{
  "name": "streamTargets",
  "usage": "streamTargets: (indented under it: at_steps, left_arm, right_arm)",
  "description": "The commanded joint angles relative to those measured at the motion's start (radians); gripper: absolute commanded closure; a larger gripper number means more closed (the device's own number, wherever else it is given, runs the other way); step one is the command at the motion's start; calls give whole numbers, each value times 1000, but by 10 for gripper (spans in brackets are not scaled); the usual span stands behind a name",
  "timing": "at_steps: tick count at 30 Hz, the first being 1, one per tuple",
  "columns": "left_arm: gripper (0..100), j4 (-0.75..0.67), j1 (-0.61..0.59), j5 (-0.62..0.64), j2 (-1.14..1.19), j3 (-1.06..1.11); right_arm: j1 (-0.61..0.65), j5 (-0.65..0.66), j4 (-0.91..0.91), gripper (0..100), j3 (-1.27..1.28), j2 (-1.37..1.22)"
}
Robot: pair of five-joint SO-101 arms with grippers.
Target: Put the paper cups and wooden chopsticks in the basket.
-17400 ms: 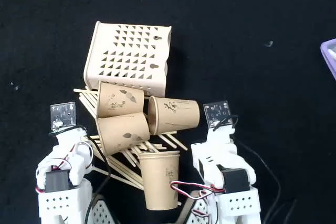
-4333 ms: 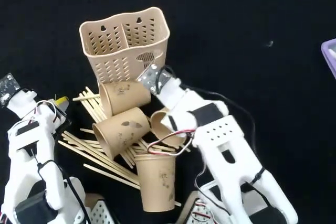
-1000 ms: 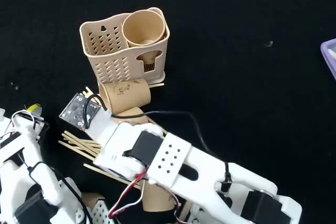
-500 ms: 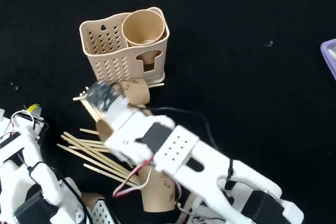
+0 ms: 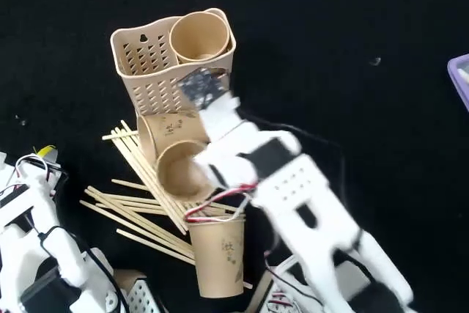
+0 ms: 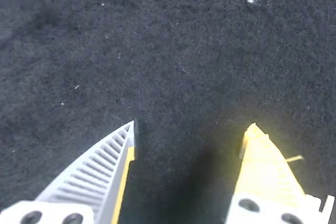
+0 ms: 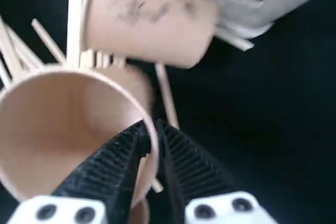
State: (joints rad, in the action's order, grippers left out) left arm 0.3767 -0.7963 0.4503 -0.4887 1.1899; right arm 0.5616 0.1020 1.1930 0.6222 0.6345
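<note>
The beige slotted basket (image 5: pixel 157 78) stands upright at the back, with one paper cup (image 5: pixel 199 34) upright in its right compartment. My right gripper (image 7: pixel 150 131) is shut on the rim of a second paper cup (image 7: pixel 63 124), one finger inside and one outside. In the high view this held cup (image 5: pixel 178 170) hangs in front of the basket, mouth facing up. A third cup (image 5: pixel 167 128) lies on its side by the basket's foot. A fourth cup (image 5: pixel 220 254) sits near the front. Wooden chopsticks (image 5: pixel 139 207) lie scattered under and left of the cups. My left gripper (image 6: pixel 191 140) is open over bare cloth.
Black cloth (image 5: pixel 352 108) covers the table. The left arm (image 5: pixel 33 240) stands at the front left corner. A purple container edge (image 5: pixel 460 75) shows at the far right. The right arm's body (image 5: pixel 308 210) stretches over the front middle.
The right arm has swung up with the cup pinched in its gripper, and the cup's mouth now faces upward. The left arm has moved left.
</note>
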Motion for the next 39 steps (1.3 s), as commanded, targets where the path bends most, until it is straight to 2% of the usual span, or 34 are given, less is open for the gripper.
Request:
streamTargets:
  at_steps: [1,5,9,15,18,23,30,37,39]
  left_arm:
    - [679,-18,2,5,-32,-21]
    - [679,-18,4,5,-32,-21]
    - [679,-18,4,5,-32,-21]
    - [679,-18,4,5,-32,-19]
    - [679,-18,4,5,-32,-19]
    - [679,-18,4,5,-32,-18]
    - [679,-17,4,5,-32,-18]
    - [679,-17,4,5,-32,-18]
    - [679,-17,4,5,-32,-19]
  right_arm:
    - [-92,57,12,988,-87,216]
    - [-152,57,5,988,-157,398]
    - [-160,57,-75,988,-294,449]
    - [-160,57,-391,988,-372,323]
    - [-160,57,-470,988,-377,193]
    - [-196,48,-486,988,-452,-39]
    - [-279,-92,-474,988,-650,-288]
    - [-252,-92,-443,985,-679,-394]
    - [-229,-92,-407,957,-693,-397]
